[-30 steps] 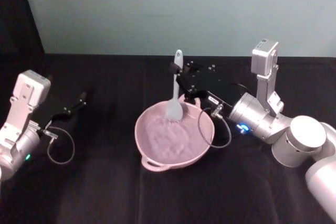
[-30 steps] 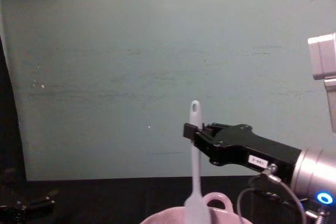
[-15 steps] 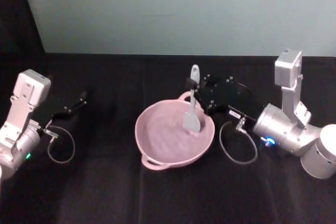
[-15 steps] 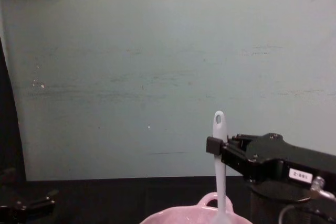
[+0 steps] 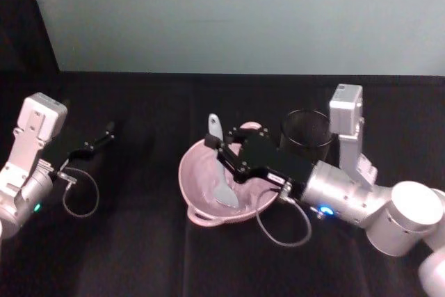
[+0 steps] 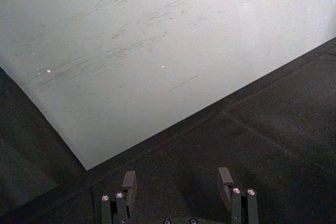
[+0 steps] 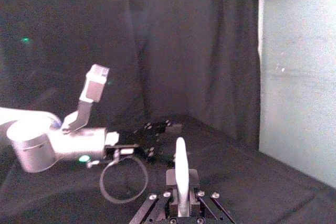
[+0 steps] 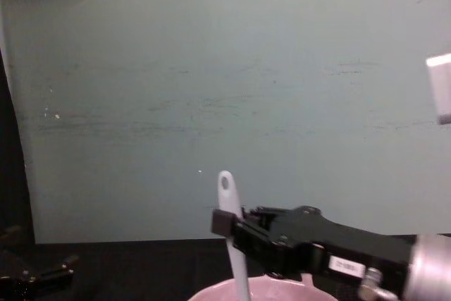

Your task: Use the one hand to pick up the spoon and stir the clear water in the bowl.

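right claw [image 5: 216, 145] pinches the spoon [image 5: 224, 191] in the bowl [image 5: 190, 172], black cup [image 5: 306, 133] behind; left claw [image 6: 177, 181] spread, parked.

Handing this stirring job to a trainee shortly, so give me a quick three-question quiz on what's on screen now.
1. True or false: the right gripper is shut on the white spoon.
2. The spoon's head is: A) inside the pink bowl, B) held high above it, C) underneath it.
3. Fill in: the left gripper, parked at the left, has its fingers ___.
Key: 1 true; 2 A; 3 open.
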Action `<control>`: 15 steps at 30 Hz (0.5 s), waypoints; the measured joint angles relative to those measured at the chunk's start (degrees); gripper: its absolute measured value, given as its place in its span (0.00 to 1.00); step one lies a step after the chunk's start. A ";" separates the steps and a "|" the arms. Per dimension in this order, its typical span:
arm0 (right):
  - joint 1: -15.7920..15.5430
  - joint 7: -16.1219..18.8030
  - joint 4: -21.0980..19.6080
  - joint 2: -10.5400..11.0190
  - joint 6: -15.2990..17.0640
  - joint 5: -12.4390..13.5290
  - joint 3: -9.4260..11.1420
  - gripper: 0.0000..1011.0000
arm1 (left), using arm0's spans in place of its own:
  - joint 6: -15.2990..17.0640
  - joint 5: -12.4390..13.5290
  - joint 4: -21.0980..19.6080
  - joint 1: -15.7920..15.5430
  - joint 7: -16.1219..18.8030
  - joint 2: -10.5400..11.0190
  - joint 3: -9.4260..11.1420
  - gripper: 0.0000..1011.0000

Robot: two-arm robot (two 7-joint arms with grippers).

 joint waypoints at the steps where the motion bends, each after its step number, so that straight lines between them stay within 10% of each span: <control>1: 0.37 -0.25 0.64 -0.55 -0.41 -0.16 -0.11 0.12 | 0.00 0.00 0.00 0.00 0.00 0.00 0.00 1.00; 15: 6.72 -6.52 13.93 -7.33 -11.05 -5.28 3.63 0.11 | 0.00 0.00 0.00 0.00 0.00 0.00 0.00 1.00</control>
